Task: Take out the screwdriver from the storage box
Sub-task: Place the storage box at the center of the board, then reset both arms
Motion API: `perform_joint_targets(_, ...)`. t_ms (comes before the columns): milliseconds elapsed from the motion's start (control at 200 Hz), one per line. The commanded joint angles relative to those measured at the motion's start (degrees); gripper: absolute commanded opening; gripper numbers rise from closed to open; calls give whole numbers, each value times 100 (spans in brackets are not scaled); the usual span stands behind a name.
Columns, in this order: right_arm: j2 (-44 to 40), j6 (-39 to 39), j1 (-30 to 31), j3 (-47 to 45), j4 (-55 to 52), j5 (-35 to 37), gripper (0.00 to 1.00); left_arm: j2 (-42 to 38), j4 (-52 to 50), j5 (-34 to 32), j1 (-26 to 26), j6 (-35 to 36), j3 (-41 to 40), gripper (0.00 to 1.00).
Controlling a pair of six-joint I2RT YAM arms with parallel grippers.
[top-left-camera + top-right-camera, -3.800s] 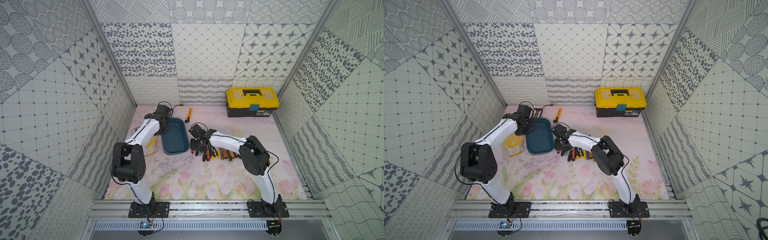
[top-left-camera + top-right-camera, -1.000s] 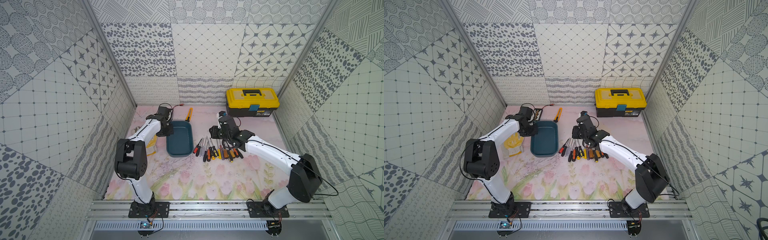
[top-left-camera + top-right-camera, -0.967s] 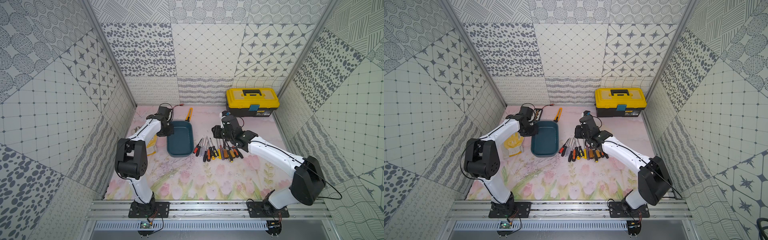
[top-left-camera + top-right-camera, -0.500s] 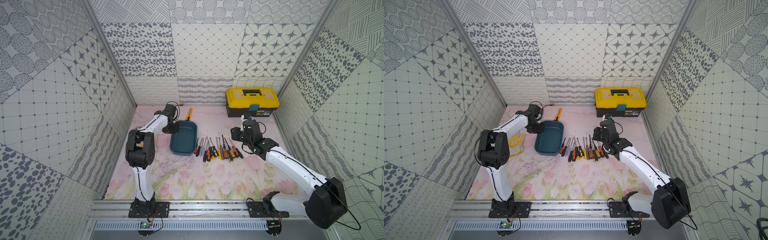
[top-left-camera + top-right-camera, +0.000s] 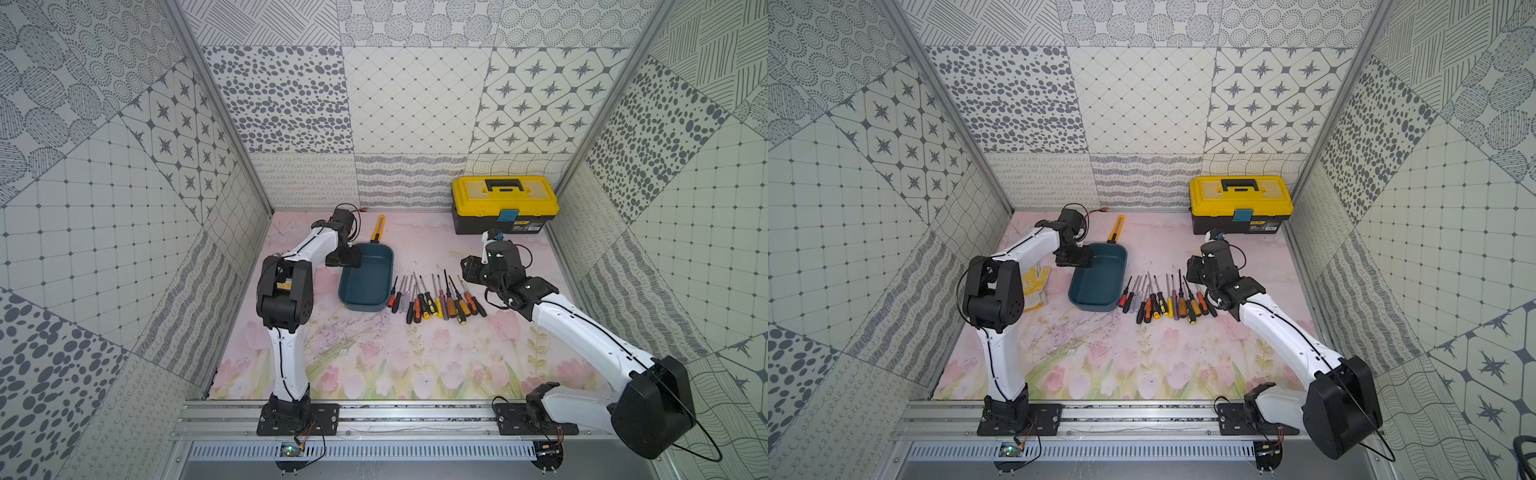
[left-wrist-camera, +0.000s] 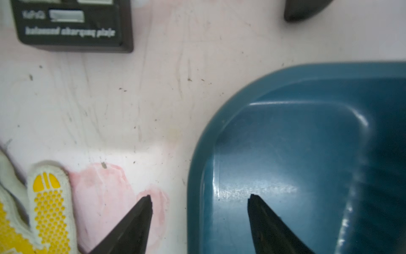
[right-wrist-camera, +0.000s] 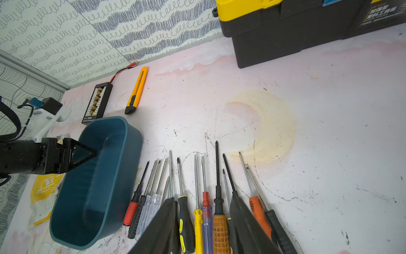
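Left wrist view: left gripper (image 6: 198, 204) spread wide, straddling the storage box (image 6: 307, 154) rim at lower centre of frame, one finger inside, one outside over the mat; nothing clamped. Box interior reads empty here and in a top view (image 5: 366, 276). Screwdrivers (image 5: 436, 293) lie in a row on the mat at frame centre, just right of the box, none visible inside. Judgement: removal step looks finished, arms at release/retreat; next move only calls for lifting the left gripper clear of the rim without dragging the box. Right gripper (image 7: 203, 222) partly parted, empty, hanging over the handles at the bottom of the right wrist view. Screwdriver long axes run roughly bottom-to-top in the frame, tips toward the back wall, handles toward the camera, slightly fanned. Box long axis runs about the same way, open side up.
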Motion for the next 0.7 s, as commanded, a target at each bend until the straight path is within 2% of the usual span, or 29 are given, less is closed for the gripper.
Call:
perform_joint_targets(0, 26, -67, -28, 2, 18, -50, 46, -408, -98, -56, -23, -54, 78, 99)
perform_joint_targets(120, -83, -148, -24, 18, -52, 133, 50, -1115, 82, -266, -47, -225, 57, 99)
perform_joint_targets(220, -118, -256, -40, 109, -178, 517, 65, -2009, 603, -372, -57, -275, -222, 99)
perform_joint_targets(315, -73, -415, -48, 346, -492, 867, 74, -2799, 1066, -352, -51, -396, -458, 99)
perform_joint_targets(335, -81, -450, -45, 404, -555, 929, 82, -2960, 1178, -318, -48, -412, -517, 99)
perform_joint_targets(405, -166, -599, -48, 497, -645, 1165, 98, -3517, 1679, -274, -50, -422, -841, 99)
perform_joint_targets(525, -348, -967, -56, 536, -648, 1590, 99, -4353, 2605, -566, -50, -155, -1563, 99)
perform_joint_targets(575, -388, -1146, -62, 552, -650, 1755, 99, -4645, 2948, -953, -51, 4, -1970, 99)
perform_joint_targets(695, -419, -1633, -75, 566, -651, 2035, 99, -5304, 4275, -1439, -45, 541, -3596, 99)
